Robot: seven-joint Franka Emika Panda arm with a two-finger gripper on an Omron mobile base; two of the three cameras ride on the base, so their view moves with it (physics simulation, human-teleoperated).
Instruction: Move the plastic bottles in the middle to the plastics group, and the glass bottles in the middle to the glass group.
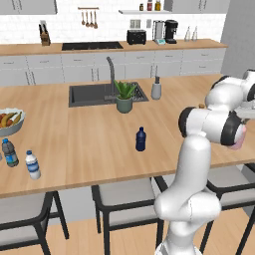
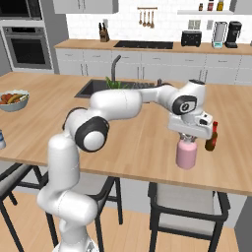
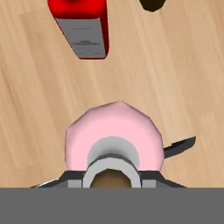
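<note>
The tool (image 2: pixel 187 139) grips the pink bottle (image 2: pixel 186 154) by its neck, beside the brown bottle (image 2: pixel 211 138).

The island counter (image 2: pixel 147 142) had a pale, matt wood-grain top. The squat pink bottle (image 2: pixel 186 155) looked smooth and satiny, its neck a dull grey. The red bottle (image 3: pixel 81 24) was glossy with a matt grey label. The navy bottle (image 1: pixel 141 139) looked smooth, slightly shiny plastic.
</note>
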